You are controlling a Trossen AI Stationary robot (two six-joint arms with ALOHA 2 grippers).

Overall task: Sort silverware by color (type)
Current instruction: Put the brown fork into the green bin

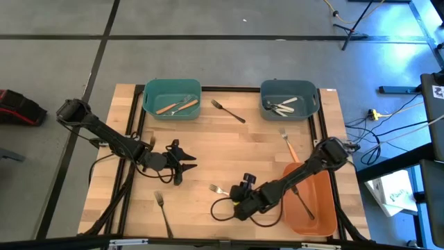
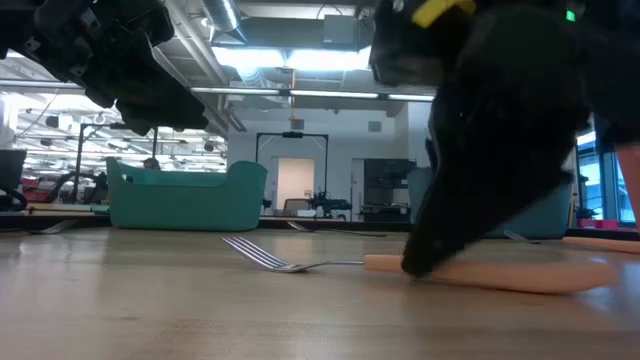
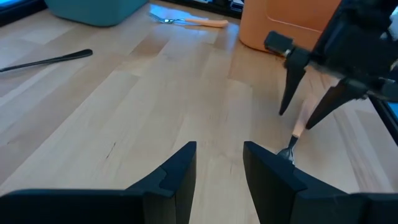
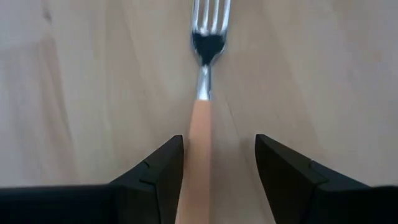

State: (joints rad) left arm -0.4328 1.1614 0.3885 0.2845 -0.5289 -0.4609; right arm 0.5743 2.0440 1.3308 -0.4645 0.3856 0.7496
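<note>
Because the orange-handled fork (image 4: 200, 118) lies flat on the table (image 1: 229, 149) near the orange bin (image 1: 326, 208), it could be skidded or pinched off-centre if the fingers close unevenly. The right gripper (image 4: 217, 168) is held low over the handle, fingers apart, straddling it. The left gripper (image 3: 217, 168) is parked nearby, also spread.

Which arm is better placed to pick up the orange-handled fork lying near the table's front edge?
Right. The right gripper is open and straddles the orange-handled fork, fingers on either side of its handle. The left gripper is open too, but hovers apart from it, over bare wood.
</note>
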